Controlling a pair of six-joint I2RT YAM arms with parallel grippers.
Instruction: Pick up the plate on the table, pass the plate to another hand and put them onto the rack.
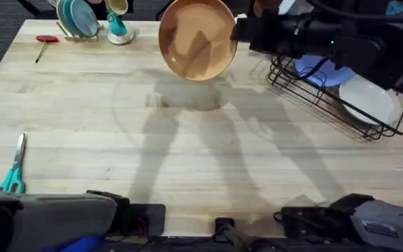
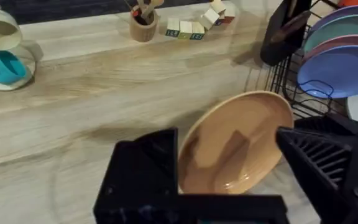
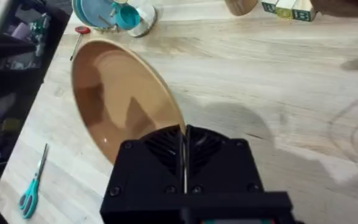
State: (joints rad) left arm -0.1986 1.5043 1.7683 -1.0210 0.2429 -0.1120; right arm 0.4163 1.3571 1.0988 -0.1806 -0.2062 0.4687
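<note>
Clamped on the rim of the plate (image 3: 120, 99): the right gripper (image 3: 184, 140), fingers drawn together with only the rim's edge between them. Seen from the right wrist, plate tilted up on its edge, hollow face toward the camera, stretching away from the fingers over the table (image 3: 278, 81). From overhead, plate (image 1: 196, 38) raised clear of the table (image 1: 187, 154), face toward the camera, shadow lying on the wood below it. Right gripper (image 1: 240, 31) at the plate's right rim, on the side toward the rack (image 1: 313, 98), its dark arm reaching in above the rack. White plate (image 1: 369, 98) lying in the rack; peach plate just left of the rack, apart from its wires.

From the left wrist: left gripper (image 2: 225, 134) with fingers spread wide, holding nothing. Plate (image 2: 235, 143) framed in the gap between those fingers, beyond the tips; contact with either finger impossible to tell. Rack (image 2: 278, 74) just past the plate, lavender-blue plates (image 2: 334, 68) standing in it.

Elsewhere on the table, well apart from the plate: teal scissors (image 1: 12, 171) near the left edge, a red-handled tool (image 1: 46, 40) at the far left.
</note>
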